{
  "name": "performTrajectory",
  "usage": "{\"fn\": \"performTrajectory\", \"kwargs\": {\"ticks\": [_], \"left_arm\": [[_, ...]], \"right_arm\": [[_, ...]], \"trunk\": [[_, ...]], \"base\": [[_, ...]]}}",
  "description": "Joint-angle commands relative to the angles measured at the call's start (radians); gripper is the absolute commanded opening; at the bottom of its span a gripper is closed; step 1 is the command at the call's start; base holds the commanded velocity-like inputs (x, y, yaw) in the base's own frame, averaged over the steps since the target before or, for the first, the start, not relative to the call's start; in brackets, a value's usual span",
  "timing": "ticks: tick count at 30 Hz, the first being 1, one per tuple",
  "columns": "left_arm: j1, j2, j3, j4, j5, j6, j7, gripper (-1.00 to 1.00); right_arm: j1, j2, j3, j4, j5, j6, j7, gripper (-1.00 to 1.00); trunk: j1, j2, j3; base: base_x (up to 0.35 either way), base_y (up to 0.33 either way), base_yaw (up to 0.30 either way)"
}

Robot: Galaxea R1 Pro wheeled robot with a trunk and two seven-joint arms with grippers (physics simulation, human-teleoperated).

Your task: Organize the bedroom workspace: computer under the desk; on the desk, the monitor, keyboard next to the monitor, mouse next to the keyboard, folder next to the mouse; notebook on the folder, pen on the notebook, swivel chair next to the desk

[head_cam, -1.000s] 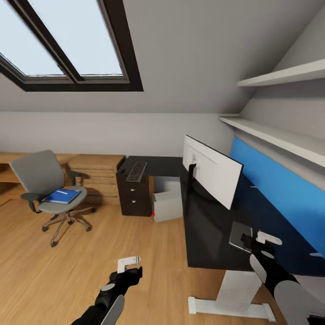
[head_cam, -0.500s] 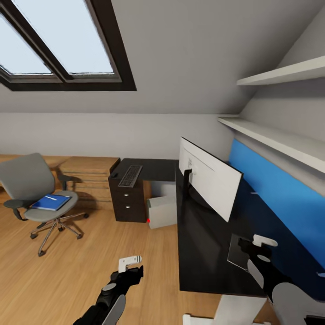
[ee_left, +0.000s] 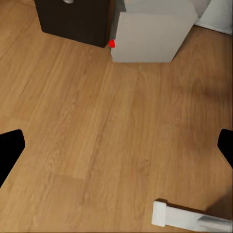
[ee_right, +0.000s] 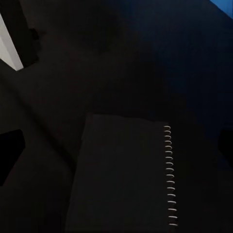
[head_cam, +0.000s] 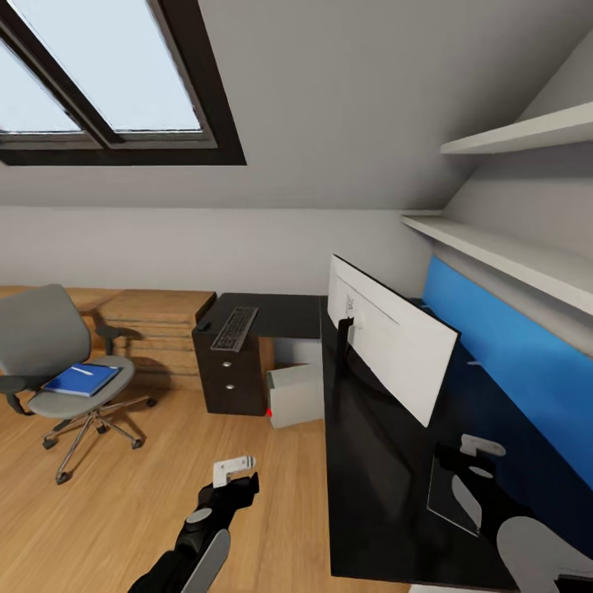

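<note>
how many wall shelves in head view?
2. The upper shelf runs along the right wall near the sloped ceiling; the lower shelf sits below it, above the blue panel behind the desk. More could lie beyond the frame's right edge.

Big skylight (head_cam: pixel 99 74) up in the sloped ceiling, two white shelves (head_cam: pixel 511 255) on the side wall over a blue panel (head_cam: pixel 511 346), wooden dresser (head_cam: pixel 156 325) against the back wall, wood floor (head_cam: pixel 123 494) throughout.
</note>
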Motion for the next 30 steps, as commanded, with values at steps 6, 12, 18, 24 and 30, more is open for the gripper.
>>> {"fn": "performTrajectory", "kwargs": {"ticks": [6,12,18,24,30], "left_arm": [[-0.001,0.003,-0.002,-0.074,0.014,0.005,0.008,1.0],[-0.001,0.018,-0.002,-0.135,0.017,0.006,0.009,1.0],[-0.001,0.021,-0.003,-0.147,0.019,0.007,0.01,1.0],[-0.001,0.022,-0.003,-0.15,0.02,0.007,0.011,1.0],[-0.001,0.022,-0.003,-0.151,0.02,0.007,0.011,1.0]], "right_arm": [[-0.001,-0.001,0.0,0.0,-0.011,0.059,-0.001,1.0],[-0.003,-0.004,-0.002,0.0,-0.012,0.107,-0.003,1.0],[-0.003,-0.006,-0.004,0.001,-0.013,0.136,-0.008,1.0],[-0.003,-0.008,-0.006,0.002,-0.013,0.16,-0.01,1.0],[-0.004,-0.014,-0.006,0.002,-0.013,0.164,-0.011,1.0]], "trunk": [[0.008,-0.016,-0.009],[0.031,-0.058,-0.027],[0.054,-0.1,-0.046],[0.077,-0.142,-0.065],[0.1,-0.184,-0.084]], "base": [[0.017,0.0,0.0],[0.003,0.0,0.0],[0.0,0.0,0.0],[0.0,0.0,0.0],[0.0,0.0,0.0]]}}
